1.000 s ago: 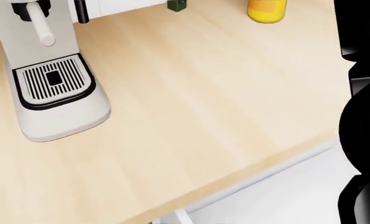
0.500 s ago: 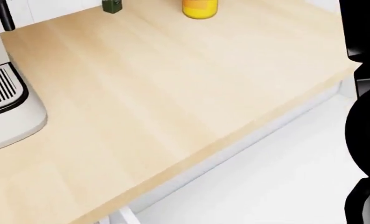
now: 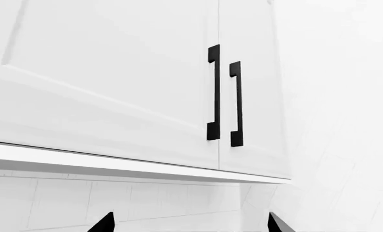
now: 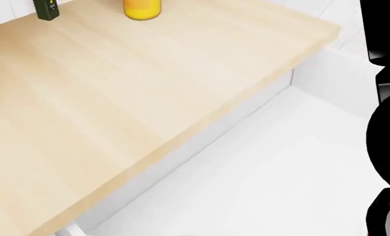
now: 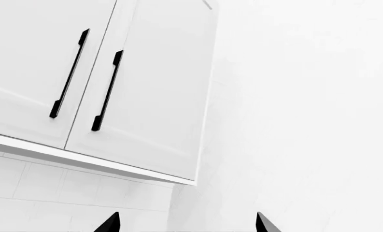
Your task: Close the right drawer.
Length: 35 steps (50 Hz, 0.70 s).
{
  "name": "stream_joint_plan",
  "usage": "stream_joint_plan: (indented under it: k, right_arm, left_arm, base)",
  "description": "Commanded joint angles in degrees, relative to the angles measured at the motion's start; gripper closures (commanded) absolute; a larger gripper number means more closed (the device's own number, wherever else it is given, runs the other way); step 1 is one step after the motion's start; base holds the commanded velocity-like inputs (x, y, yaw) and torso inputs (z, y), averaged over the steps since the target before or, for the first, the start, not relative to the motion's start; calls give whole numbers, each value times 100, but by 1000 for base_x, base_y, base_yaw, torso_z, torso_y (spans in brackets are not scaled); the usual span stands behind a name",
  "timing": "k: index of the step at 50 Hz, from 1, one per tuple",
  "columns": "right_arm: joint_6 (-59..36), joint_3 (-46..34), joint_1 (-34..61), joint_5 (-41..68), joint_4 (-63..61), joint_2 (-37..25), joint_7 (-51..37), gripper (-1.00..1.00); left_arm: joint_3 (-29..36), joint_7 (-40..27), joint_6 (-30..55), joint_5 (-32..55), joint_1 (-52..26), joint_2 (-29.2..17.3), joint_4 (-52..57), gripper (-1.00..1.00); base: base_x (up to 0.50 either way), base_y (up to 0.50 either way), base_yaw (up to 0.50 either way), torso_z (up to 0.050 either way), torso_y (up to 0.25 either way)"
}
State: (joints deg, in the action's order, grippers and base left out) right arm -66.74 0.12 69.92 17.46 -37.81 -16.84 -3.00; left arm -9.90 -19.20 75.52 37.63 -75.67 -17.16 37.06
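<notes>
We see the large white right drawer [image 4: 260,172] pulled out below the pale wooden tabletop [image 4: 116,98], at its near right edge. Both wrist views show white cabinet doors [image 3: 114,72]; each pincer's tips spread apart, holding nothing.

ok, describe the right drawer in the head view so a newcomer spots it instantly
Start at the light wooden countertop filling the upper left of the head view. Follow its front edge down: the right drawer is the plain white box pulled out below it. Unlike the orange bottle and dark item, it sits under the counter, not on it.
</notes>
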Motion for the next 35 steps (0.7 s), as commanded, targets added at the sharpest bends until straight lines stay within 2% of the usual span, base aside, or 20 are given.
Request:
stream_joint_plan:
  k: [1,35]
  right_arm:
    - [92,-48,-44,-4,46,-1,-26,-100]
    - [105,-54,-58,76,27,-34,-79,-100]
  left_arm:
    - [15,6,-93,11,58,-43,-39,-100]
    - [21,-92,-95,141,45,-92,-28,-100]
  base:
    - [0,0,-500,0,0]
    - [0,0,-500,0,0]
